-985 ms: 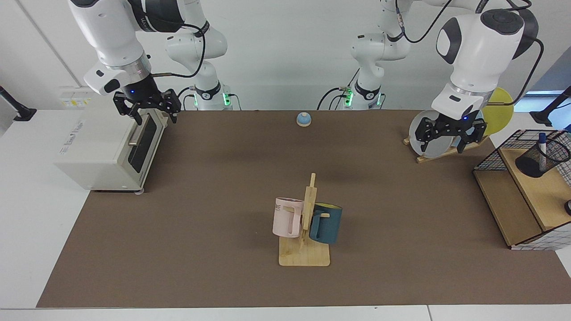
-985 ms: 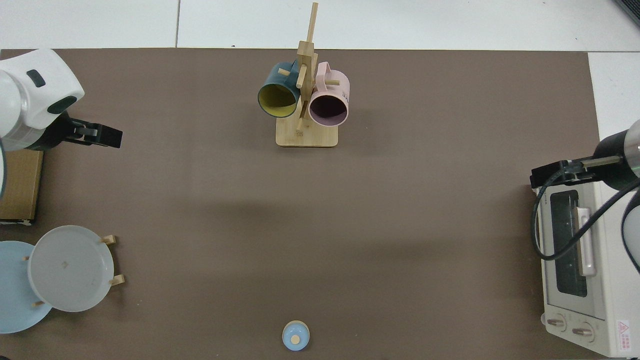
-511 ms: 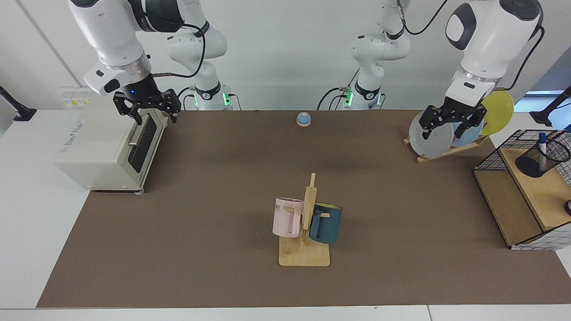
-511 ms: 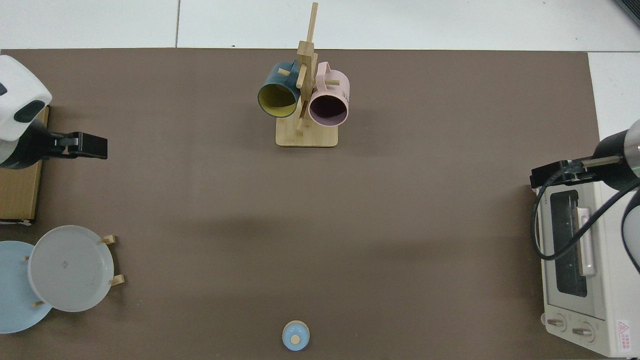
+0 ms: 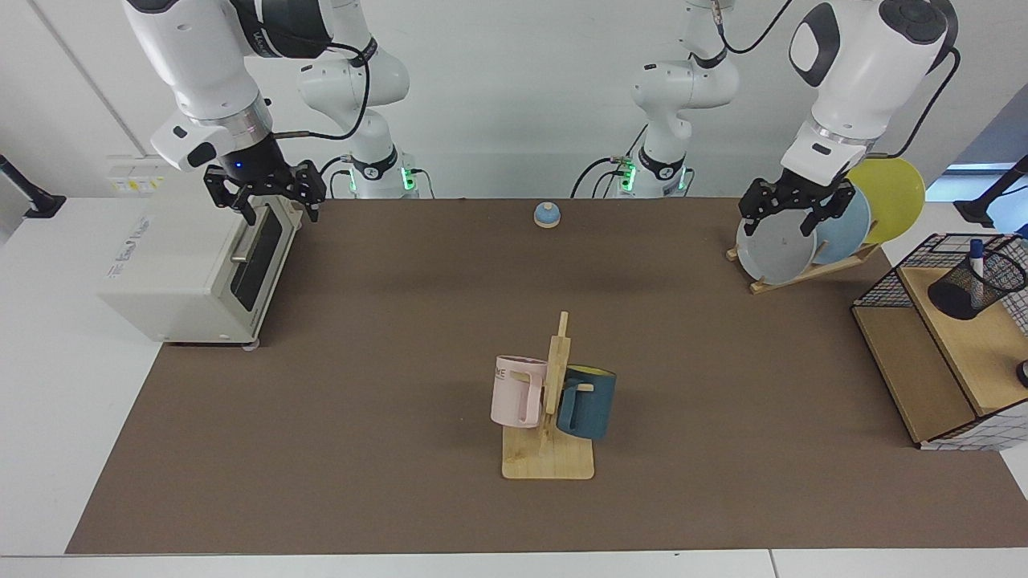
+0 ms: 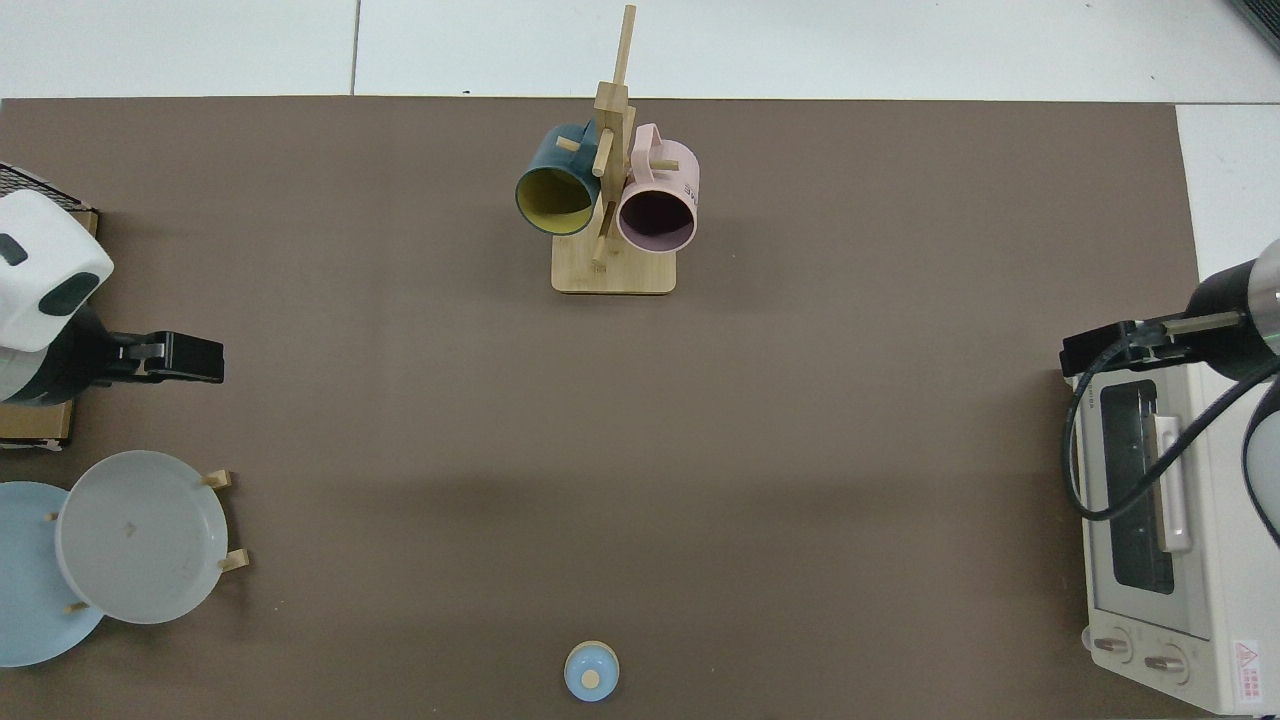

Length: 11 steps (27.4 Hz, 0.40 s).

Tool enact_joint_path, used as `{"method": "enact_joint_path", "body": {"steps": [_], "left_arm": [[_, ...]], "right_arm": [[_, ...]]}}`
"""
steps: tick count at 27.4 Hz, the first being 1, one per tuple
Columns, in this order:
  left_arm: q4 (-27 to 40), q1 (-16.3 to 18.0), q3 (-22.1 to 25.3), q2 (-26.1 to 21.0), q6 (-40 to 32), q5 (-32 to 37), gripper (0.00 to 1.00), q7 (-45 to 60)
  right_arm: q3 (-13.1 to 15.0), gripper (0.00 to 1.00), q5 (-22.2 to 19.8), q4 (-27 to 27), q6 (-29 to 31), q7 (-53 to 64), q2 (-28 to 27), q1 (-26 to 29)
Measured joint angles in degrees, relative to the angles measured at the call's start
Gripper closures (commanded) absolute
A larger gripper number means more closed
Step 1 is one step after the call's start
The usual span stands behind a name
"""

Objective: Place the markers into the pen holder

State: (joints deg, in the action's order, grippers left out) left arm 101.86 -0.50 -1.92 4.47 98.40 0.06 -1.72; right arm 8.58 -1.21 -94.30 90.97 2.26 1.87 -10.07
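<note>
The marker (image 5: 977, 269) stands upright inside the pen holder (image 5: 976, 285), its blue cap poking above the mesh rim, so the task looks finished, judging by how things lie. The pen holder leans a little on the upper wooden shelf of the wire basket (image 5: 883, 282), at about three o'clock from the table's middle in the facing view. No other marker shows anywhere on the brown mat (image 5: 401, 361).

The left gripper (image 5: 793, 211) hangs empty at about two o'clock, its fingers spread apart, just in front of the grey plate (image 5: 769, 249) in the plate rack and well apart from the pen holder. Being open, empty and clear of the basket fits a hand with nothing more to carry. In the top view it sits at nine o'clock, off the basket's edge.

The right gripper (image 5: 265, 193) waits at ten o'clock, above the top front edge of the toaster oven (image 5: 173, 269), fingers spread and holding nothing; parked there, it keeps out of the other arm's way.

The mug rack (image 5: 548, 409) stands untouched at the near middle.
</note>
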Motion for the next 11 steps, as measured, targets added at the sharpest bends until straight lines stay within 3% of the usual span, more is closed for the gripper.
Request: {"method": "enact_joint_path", "body": {"steps": [11], "left_arm": [[0.00, 0.00, -0.01, 0.00, 0.13, 0.00, 0.00, -0.30]], "right_arm": [[0.00, 0.00, 0.00, 0.00, 0.00, 0.00, 0.00, 0.00]]}}
